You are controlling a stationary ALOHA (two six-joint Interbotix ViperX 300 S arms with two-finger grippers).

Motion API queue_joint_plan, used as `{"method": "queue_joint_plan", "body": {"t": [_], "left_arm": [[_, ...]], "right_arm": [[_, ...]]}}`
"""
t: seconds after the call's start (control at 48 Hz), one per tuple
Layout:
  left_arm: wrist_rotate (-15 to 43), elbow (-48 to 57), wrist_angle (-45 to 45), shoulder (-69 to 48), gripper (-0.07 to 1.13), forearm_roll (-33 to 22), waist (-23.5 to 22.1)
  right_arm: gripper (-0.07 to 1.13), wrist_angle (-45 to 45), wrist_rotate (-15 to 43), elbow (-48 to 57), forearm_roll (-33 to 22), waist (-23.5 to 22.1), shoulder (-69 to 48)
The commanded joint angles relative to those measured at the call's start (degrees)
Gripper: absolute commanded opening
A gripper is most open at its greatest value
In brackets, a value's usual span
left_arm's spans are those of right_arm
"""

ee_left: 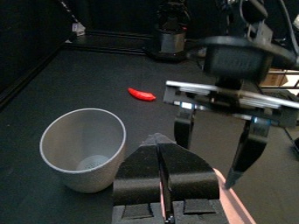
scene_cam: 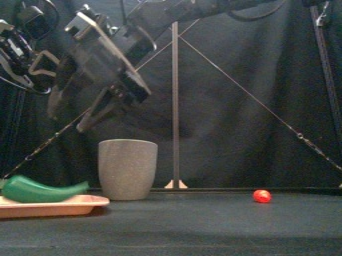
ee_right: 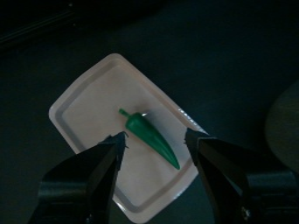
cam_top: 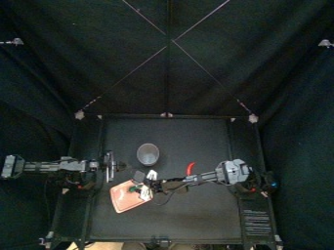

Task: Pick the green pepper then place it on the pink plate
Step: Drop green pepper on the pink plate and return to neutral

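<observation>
Right claw (ee_right: 159, 142) is held apart above the pepper (scene_cam: 40, 188) laid on the plate (ee_right: 84, 103); left claw (ee_left: 163, 166) is seen together.

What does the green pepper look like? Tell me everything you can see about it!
The green pepper is long, slim and shiny, like smooth plastic. It is thick at its stem end and tapers to a curved point. It lies flat on the pink tray and touches nothing else. The right gripper hangs open above it, one jaw to each side, not touching it.
</observation>
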Motion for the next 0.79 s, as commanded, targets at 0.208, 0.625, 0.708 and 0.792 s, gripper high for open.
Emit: {"method": "queue_joint_plan", "body": {"t": [0.208,0.625,0.708,0.792], "left_arm": [[0.0,-1.1,-0.3,0.3,0.11,-0.1,0.1],[0.1,-1.1,-0.2,0.3,0.1,-0.4,0.1],[0.2,-1.1,-0.3,0.3,0.1,-0.3,0.1],[0.3,-1.1,-0.5,0.3,0.1,-0.2,0.1]], "right_arm": [[0.91,-3.1,0.1,6.2,-0.9,2.5,-10.3],[0.91,-21.2,-0.4,22.7,-4.2,2.9,-22.5],[0.91,-25.0,-0.6,27.0,-5.4,2.5,-25.2],[0.91,-28.0,-0.6,30.9,-6.2,1.1,-27.7]]}}
